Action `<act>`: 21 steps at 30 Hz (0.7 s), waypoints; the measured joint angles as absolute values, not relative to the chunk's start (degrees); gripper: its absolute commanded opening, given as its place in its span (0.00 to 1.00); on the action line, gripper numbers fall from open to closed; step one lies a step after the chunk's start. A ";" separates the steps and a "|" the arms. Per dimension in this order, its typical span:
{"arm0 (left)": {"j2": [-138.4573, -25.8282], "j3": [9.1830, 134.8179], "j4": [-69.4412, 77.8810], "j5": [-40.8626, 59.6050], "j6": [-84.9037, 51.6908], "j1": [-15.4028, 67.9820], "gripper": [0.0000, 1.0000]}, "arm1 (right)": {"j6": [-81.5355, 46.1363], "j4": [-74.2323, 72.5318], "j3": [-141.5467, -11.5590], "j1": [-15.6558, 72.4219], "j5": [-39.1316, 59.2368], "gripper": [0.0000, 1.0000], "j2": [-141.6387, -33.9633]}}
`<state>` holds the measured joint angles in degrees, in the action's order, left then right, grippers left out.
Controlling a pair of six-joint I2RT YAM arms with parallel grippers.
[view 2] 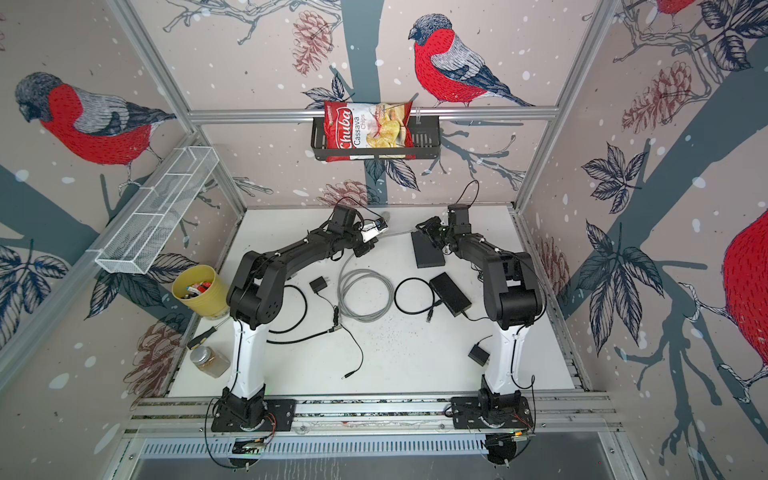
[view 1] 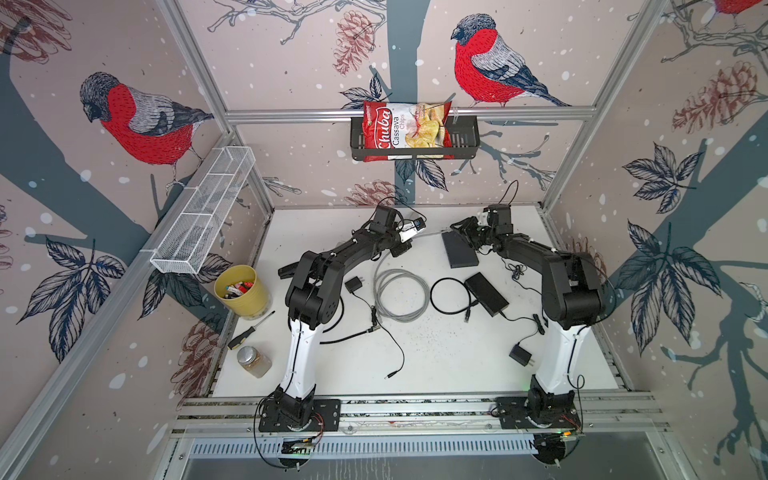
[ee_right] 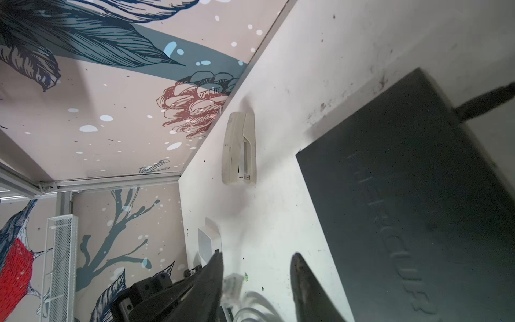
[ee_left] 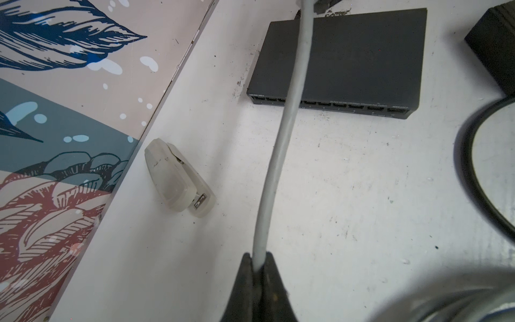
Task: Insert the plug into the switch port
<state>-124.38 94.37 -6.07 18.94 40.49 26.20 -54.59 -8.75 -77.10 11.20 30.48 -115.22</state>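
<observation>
left wrist / left gripper [ee_left: 257,255]: clenched on the grey cable [ee_left: 278,156]; the cable runs from the fingers across the switch and out of frame.
left wrist / switch [ee_left: 348,61]: dark box flat on the table [ee_left: 348,195], port row [ee_left: 328,105] facing the camera, with the cable crossing in front of it.
left wrist / surface: white, scuffed, with dark specks. A pale stapler [ee_left: 178,178] lies by the wall [ee_left: 69,97], apart from the switch.
right wrist / right gripper [ee_right: 257,255]: jaws apart, nothing visibly pinched.
right wrist / plug [ee_right: 232,283]: looks like the blurred clear piece in the gap, near one finger; I can't tell if it touches.
right wrist / switch: just beside the other finger, stapler beyond it.
top views / grippers: both at the far end of the table, tips near each other by the switch's far end, cable bridging them.
top views / table: cable coil [view 1: 401,295] in the middle, second black box [view 1: 486,293] and black cable loop [view 1: 451,295] to its right. Yellow cup [view 1: 241,291], screwdriver [view 1: 249,330] and jar [view 1: 253,361] sit at the left edge.
top views / room: bullfinch wallpaper on three walls, aluminium frame [view 1: 519,111]. A black basket [view 1: 465,141] holding a chips bag [view 1: 403,129] hangs on the back rail, and a white mesh shelf [view 1: 203,212] on the left wall.
</observation>
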 measured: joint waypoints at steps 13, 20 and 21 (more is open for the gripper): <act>-124.40 94.37 -5.56 18.92 40.47 26.37 0.03 | -57.17 -13.39 -75.42 10.90 33.12 0.17 -115.11; -124.51 94.37 -5.50 18.55 40.47 26.44 0.05 | -58.65 -14.98 -75.42 10.87 33.82 0.05 -115.15; -124.53 94.37 -5.50 18.33 40.47 26.46 0.06 | -58.67 -15.25 -75.42 10.87 34.00 0.05 -115.18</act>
